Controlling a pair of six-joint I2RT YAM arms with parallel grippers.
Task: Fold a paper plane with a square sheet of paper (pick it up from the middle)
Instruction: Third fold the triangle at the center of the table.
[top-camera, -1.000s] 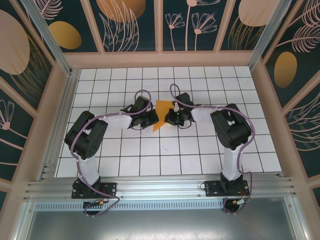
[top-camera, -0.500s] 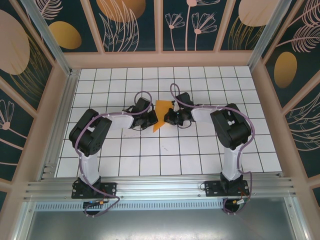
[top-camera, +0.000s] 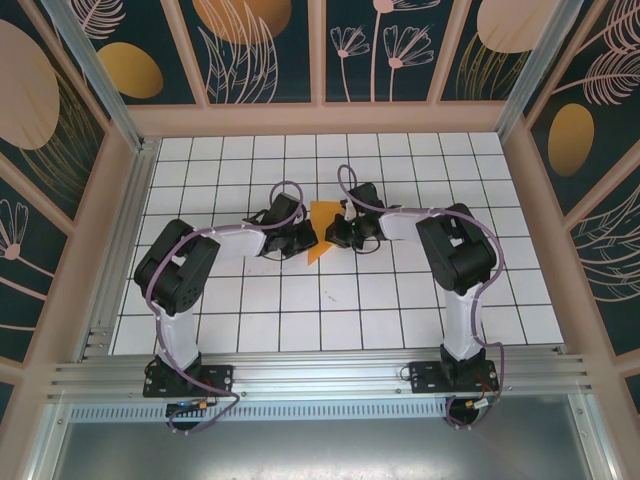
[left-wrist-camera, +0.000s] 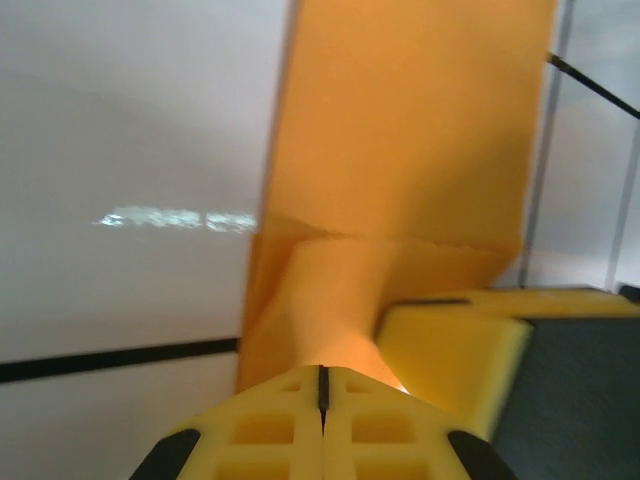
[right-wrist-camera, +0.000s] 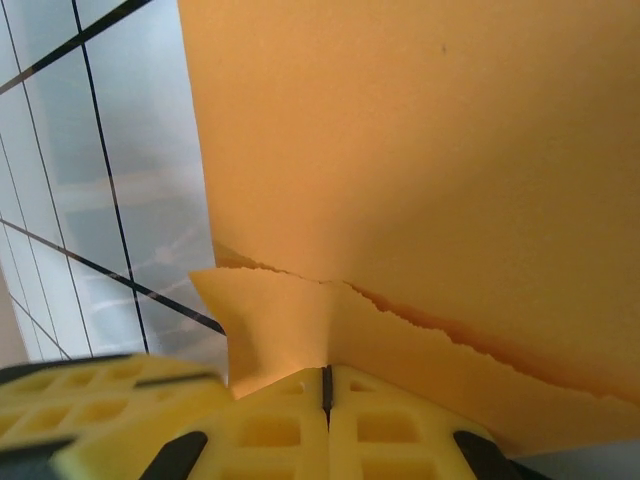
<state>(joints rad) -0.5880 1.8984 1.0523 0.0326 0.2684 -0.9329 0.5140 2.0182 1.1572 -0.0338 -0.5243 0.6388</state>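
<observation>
Left gripper (top-camera: 307, 239) and right gripper (top-camera: 336, 234) each pinch the paper (top-camera: 322, 222), jaws pressed tight on it from either side. Paper sits folded in the middle of the top view. I think they should move slowly and together, never pulling apart, because the ragged edge (right-wrist-camera: 400, 305) low in the right wrist view looks easy to rip.

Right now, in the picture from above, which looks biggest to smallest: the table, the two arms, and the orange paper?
1. table: biggest.
2. left arm and right arm: they look alike, so I won't rank them.
3. orange paper: smallest, pinched between the two arms' jaws.
</observation>
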